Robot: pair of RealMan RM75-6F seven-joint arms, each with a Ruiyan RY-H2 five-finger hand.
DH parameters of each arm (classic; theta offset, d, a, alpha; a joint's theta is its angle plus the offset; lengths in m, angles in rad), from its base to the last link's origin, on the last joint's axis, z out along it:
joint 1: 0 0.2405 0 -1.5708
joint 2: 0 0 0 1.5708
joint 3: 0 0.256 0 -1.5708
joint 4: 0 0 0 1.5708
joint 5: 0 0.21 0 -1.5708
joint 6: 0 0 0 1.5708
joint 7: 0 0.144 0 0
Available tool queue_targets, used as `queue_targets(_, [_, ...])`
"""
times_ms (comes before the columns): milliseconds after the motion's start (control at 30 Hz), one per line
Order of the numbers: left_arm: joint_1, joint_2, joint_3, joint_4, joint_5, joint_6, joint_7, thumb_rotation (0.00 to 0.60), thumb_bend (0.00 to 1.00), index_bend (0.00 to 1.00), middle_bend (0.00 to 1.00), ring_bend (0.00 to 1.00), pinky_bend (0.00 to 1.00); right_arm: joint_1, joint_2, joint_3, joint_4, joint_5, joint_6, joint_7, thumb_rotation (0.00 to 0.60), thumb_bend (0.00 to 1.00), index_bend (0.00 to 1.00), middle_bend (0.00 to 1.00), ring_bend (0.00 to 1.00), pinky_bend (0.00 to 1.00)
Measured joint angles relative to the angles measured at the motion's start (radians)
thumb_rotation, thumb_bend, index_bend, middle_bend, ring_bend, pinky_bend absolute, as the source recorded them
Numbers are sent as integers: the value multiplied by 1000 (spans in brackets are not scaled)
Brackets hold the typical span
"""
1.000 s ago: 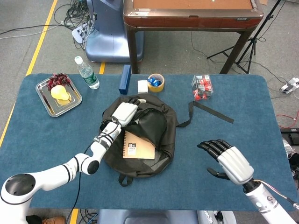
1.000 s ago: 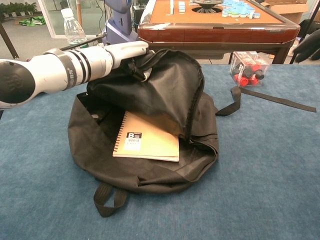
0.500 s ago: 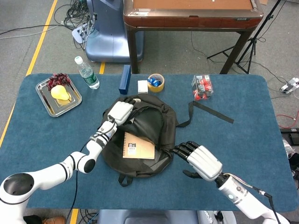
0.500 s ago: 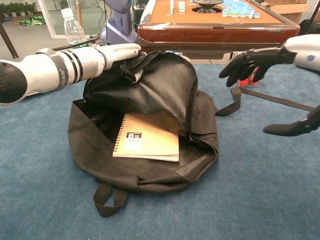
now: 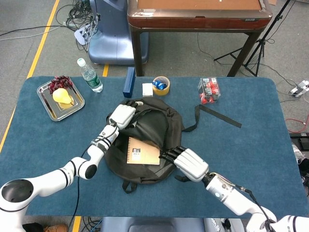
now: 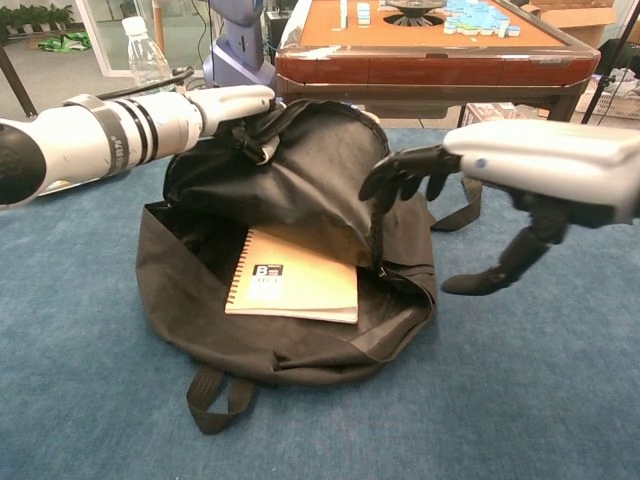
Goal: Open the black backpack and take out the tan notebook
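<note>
While the left hand (image 5: 122, 115) grips the black backpack's (image 5: 166, 126) flap and lifts it far, exposing the tan notebook (image 5: 143, 151) lying inside, the right hand (image 5: 187, 162), fingers spread and empty, hovers near its right edge.

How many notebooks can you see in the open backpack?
1: the tan notebook lies in the black backpack's open mouth, partly under the lifted flap. More could be hidden deeper inside.

A robotics lab or test room is suggested: bare grey floor (image 5: 38, 19) marked w/ yellow tape (image 5: 41, 41), loose cables (image 5: 77, 14) left lying, a tripod (image 5: 263, 38) set up beside a blue-clothed table (image 5: 251, 145).
</note>
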Motion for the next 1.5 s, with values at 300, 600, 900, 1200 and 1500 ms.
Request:
queue_targets(300, [11,17,7,-23,-7,16,12,600,682,602,154,104,60,94,-163,37,137,118,-69,-75,600,206,221,263,213,277])
queue_targets(600, [21,29,14,-37,-10,26,18,600,682,601,154,103,60,168,-317,45,288,154,-86,-123,600,204,222,263,213,277])
queue_targets(900, [25,28,17,-30,-14,28,17,600,680,597,154,104,60,207,-416,34,406,153,-64,-143,600,200,222,263,193,277])
queue_targets(1200, [25,23,18,-14,-19,21,16,600,679,595,154,104,60,223,-485,18,499,153,-45,-138,600,200,229,263,193,277])
queue_targets(1500, [23,10,18,16,-35,13,23,600,674,594,154,104,60,233,-553,15,597,148,-17,-129,600,198,243,250,192,277])
